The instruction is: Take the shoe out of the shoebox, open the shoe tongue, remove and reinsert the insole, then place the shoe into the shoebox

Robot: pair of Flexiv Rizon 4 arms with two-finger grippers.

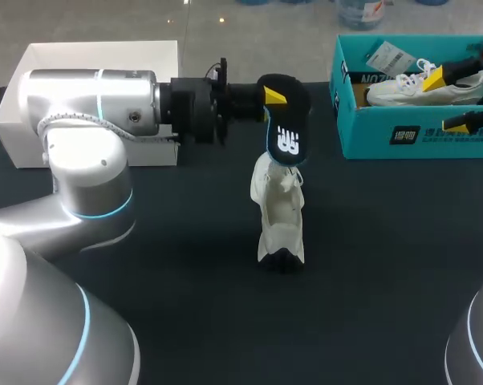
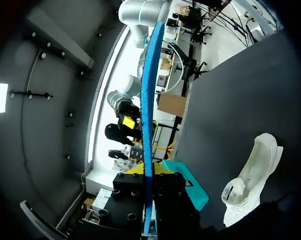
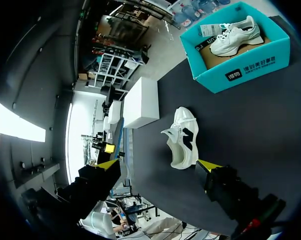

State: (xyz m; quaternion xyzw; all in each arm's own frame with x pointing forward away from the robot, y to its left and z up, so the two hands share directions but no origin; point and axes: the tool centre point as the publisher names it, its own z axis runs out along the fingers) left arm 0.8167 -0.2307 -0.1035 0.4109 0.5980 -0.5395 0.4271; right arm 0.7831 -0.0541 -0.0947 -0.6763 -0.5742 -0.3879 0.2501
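Our left fingers (image 1: 272,98) are clamped on one end of the insole (image 1: 288,138), which hangs right over the shoe (image 1: 279,215). The shoe stands on the worktop (image 1: 193,265) with its long axis running away from us, so we judge the insole must tip down along that line. Our right fingers (image 1: 446,102), spread wide and empty, hover well to the shoe's right, on the near side of the shoebox (image 1: 402,136).

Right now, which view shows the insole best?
The head view: the insole turns its broad side to the camera, held in the left claw. The left wrist view shows only its blue edge; the right wrist view, nothing certain.
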